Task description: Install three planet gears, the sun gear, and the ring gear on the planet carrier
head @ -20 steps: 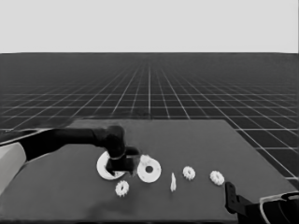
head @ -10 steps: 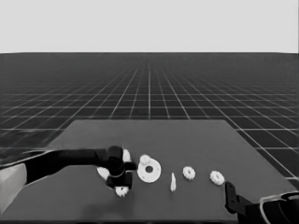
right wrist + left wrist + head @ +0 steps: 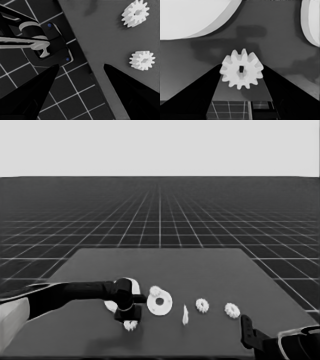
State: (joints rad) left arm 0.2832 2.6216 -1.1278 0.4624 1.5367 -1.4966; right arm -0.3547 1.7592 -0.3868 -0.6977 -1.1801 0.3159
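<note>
Near the table's front-left, the left gripper (image 3: 131, 319) has dropped from the larger round part (image 3: 111, 306) onto a small gear (image 3: 241, 69). Fingers open, straddling the gear, not closed yet, so pick no. 2 is imminent. Smaller round part (image 3: 160, 303) sits just beside, with a gear at its rim. Front edge is close; open table behind. Right gripper (image 3: 80, 75) parked open at front-right corner, two gears (image 3: 142, 60) nearby.

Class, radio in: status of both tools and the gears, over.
Left tool down over near gear, fingers open either side. Right tool parked at near right corner, open. Two gears lie loose at right. Nothing blocking.
</note>
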